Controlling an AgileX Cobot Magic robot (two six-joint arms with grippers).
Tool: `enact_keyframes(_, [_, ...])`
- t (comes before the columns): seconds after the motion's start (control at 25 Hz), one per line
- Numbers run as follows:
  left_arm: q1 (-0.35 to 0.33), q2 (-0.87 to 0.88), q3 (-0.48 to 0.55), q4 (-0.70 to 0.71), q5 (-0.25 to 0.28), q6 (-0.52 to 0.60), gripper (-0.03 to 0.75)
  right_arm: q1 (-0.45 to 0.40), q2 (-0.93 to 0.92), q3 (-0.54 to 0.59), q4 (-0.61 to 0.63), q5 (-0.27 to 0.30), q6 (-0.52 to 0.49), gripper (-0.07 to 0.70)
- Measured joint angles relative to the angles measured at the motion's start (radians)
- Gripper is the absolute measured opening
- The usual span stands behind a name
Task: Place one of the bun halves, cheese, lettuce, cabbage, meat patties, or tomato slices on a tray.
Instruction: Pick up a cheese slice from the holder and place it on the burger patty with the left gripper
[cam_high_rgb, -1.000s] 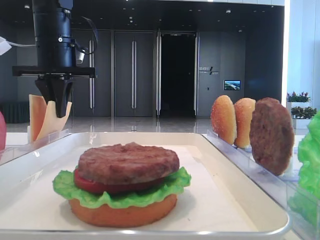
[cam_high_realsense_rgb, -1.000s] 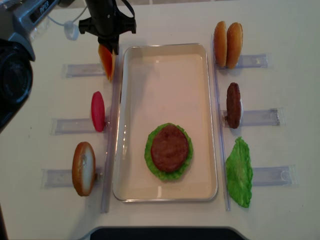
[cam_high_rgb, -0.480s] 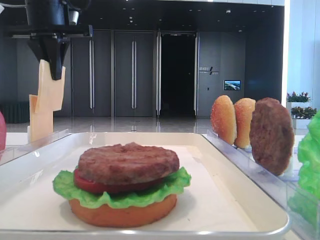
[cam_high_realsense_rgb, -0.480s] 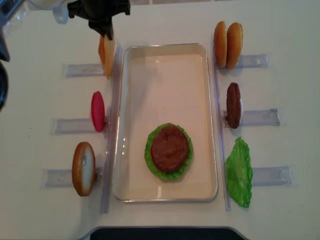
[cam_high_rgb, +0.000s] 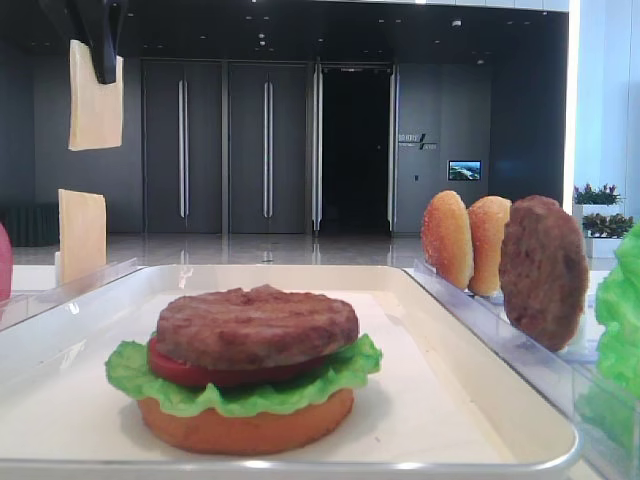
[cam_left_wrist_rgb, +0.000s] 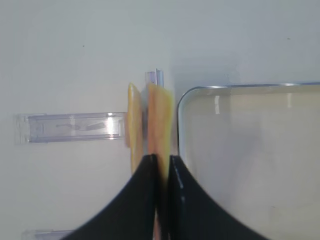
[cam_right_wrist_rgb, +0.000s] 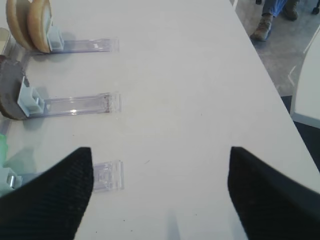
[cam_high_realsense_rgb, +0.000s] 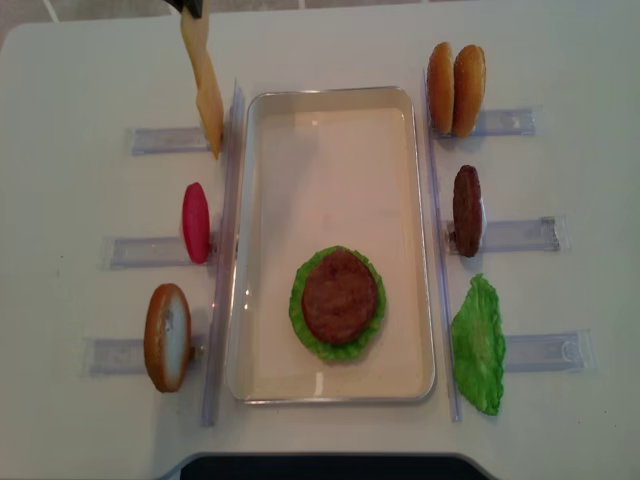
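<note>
Yellow cheese (cam_high_rgb: 95, 97) hangs from the half-cropped left end effector (cam_high_rgb: 100, 55).

wall: dark panels (cam_high_rgb: 230, 140) | doorway (cam_high_rgb: 355, 150) open, dark | small screen (cam_high_rgb: 464, 170) lit | floor (cam_high_rgb: 300, 248) glossy | plants (cam_high_rgb: 597, 195) right | table (cam_high_realsense_rgb: 330, 50) white

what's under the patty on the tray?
Under the patty on the tray: a red tomato slice, then green lettuce, then a flat bun half at the bottom. Only their edges show; anything further between the layers is covered.
</note>
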Motion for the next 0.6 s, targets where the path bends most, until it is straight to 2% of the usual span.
enact_keyframes(0.4, [0.0,-0.021,0.004,-0.05,0.001,-0.006,0.027,0.0,0.0,0.0,0.0,0.0,0.0,0.556])
enact_keyframes(0.6, [0.0,-0.092,0.088,-0.042,0.001,-0.006,0.027,0.0,0.0,0.0,0.0,0.0,0.0,0.556])
